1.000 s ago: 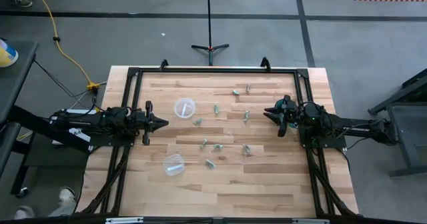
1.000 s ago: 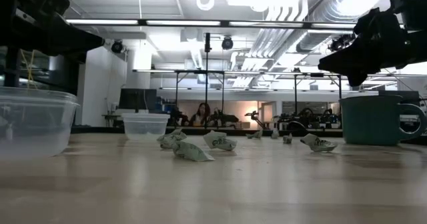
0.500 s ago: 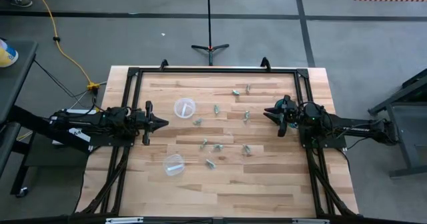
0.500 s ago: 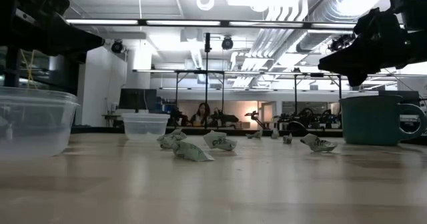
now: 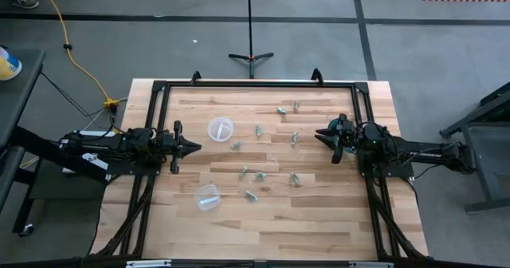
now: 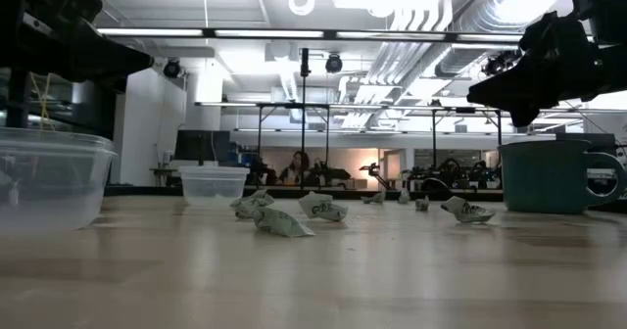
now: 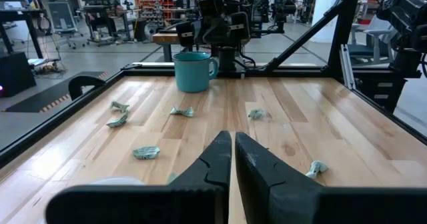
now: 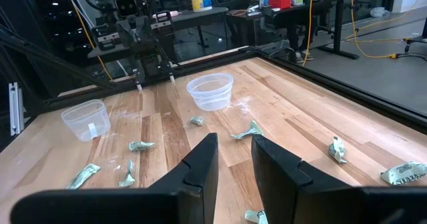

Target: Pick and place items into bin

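Pale wood planks formed the counter (image 5: 319, 220), bordered by a black frame. The items (image 5: 259, 175), small crumpled green-grey pieces, lay scattered across its middle and far-right area, all loose on the wood and none in a container. Their exact number was hard to establish: several appeared only as specks in the high view, and the low view hid the farther ones behind the nearer.

Two clear cups stood left of centre. The far cup (image 5: 221, 128) sat just left of the nearest pieces; the near cup (image 5: 208, 197) stood well apart from it toward the near edge. In the low view one cup was cut off at the picture's left edge.

The left pincer (image 5: 194, 147) was held level above the counter's left side, between the two cups in depth, pointing right. Its fingers (image 7: 217, 159) were nearly together, with only a thin slit between them, and gripped nothing. The right pincer (image 5: 320, 134) was held level above the right side, pointing left. Its fingers (image 8: 201, 163) stood slightly apart, with a narrow gap and nothing in it. Both arms were folded back over their bases at the counter's side edges.

A teal mug (image 7: 194, 71) showed in the left wrist view, standing on the counter in front of the right arm; in the high view it was hidden beneath that arm. The low view showed a person (image 6: 294, 166) seated far back in the room.
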Controlling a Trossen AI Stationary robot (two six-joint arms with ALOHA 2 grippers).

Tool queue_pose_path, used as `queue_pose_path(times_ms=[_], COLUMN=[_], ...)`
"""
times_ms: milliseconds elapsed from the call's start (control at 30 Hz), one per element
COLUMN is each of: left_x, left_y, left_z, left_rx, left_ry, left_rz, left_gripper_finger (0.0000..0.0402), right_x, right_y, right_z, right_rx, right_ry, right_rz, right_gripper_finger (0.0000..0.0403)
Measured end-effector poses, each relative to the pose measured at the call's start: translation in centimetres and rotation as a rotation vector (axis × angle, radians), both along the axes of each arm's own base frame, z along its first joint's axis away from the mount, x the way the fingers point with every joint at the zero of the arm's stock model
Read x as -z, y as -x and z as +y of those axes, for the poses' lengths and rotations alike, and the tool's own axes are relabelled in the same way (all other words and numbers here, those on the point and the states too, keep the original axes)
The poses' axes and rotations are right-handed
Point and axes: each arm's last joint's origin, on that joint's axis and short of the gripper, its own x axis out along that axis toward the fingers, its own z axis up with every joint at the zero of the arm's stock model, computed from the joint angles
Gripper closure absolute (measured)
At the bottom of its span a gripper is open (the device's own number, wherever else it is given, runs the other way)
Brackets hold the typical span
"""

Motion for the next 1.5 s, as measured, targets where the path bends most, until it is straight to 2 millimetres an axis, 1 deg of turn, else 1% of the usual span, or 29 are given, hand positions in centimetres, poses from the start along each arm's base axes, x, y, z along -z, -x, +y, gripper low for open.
queue_pose_path(times_ms=[1033,1300,1400,1500], left_x=[0.0,0.0,-0.1,-0.2], left_y=[0.0,0.0,0.0,0.0], left_z=[0.0,0.1,0.2,0.4], left_rx=[-0.006,-0.026,-0.084,-0.145], left_ry=[0.000,-0.006,-0.005,0.047], left_rz=[-0.001,-0.002,-0.014,-0.030], left_gripper_finger=[0.0346,0.0346,0.0346,0.0346], right_x=[-0.1,-0.4,-1.0,-2.2], right_y=[0.0,0.0,-0.1,-0.4], right_z=[0.0,0.0,0.2,0.3], right_rx=[0.011,-0.014,-0.081,-0.134], right_ry=[-0.002,0.031,0.028,0.040], right_rz=[-0.013,-0.025,-0.038,-0.052], right_gripper_finger=[0.0320,0.0320,0.0309,0.0280])
